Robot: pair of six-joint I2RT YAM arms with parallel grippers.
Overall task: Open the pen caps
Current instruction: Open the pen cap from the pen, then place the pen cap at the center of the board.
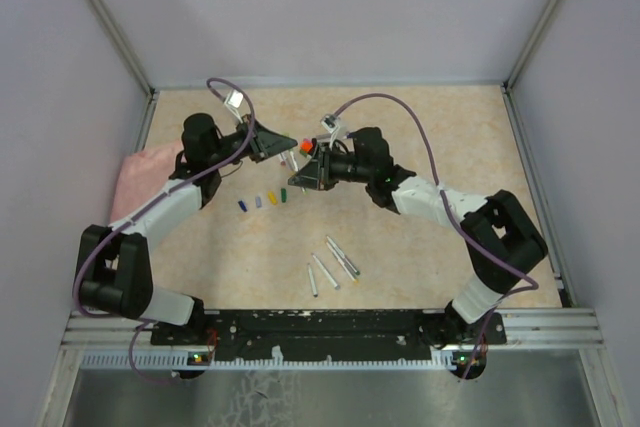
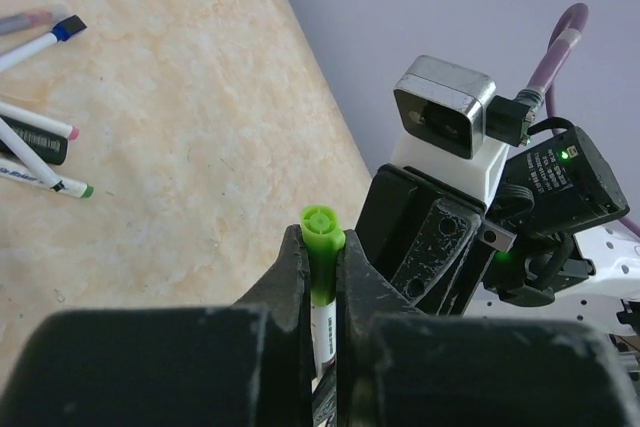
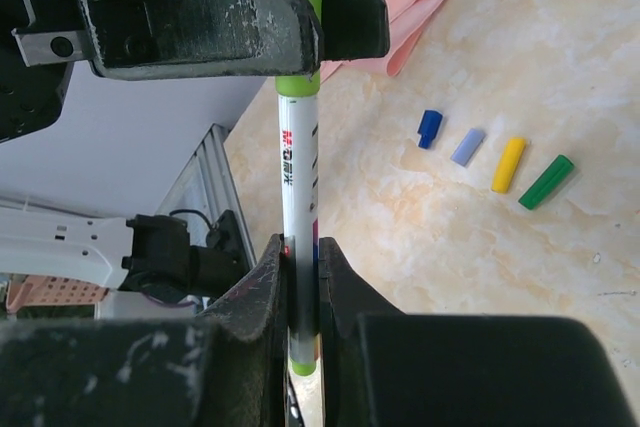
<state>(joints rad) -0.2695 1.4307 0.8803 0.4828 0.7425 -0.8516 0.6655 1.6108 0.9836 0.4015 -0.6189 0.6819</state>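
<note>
Left end effector (image 2: 321,259) on cylindrical cap (image 2: 322,229)

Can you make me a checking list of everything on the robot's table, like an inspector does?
Surface: beige marbled table; nothing spilled seen.
Job's things: lime-capped pen held off the table between both tools; four loose caps (blue, lilac, yellow, green) in a row; a few pens lying nearer the arm bases.
Clutter: pink cloth at the table's left edge.
Grippers: left tool shut on the lime cap; right tool shut on the same pen's barrel.
Cables: a purple cable loops over each arm.
Surroundings: grey walls, metal frame posts.
</note>
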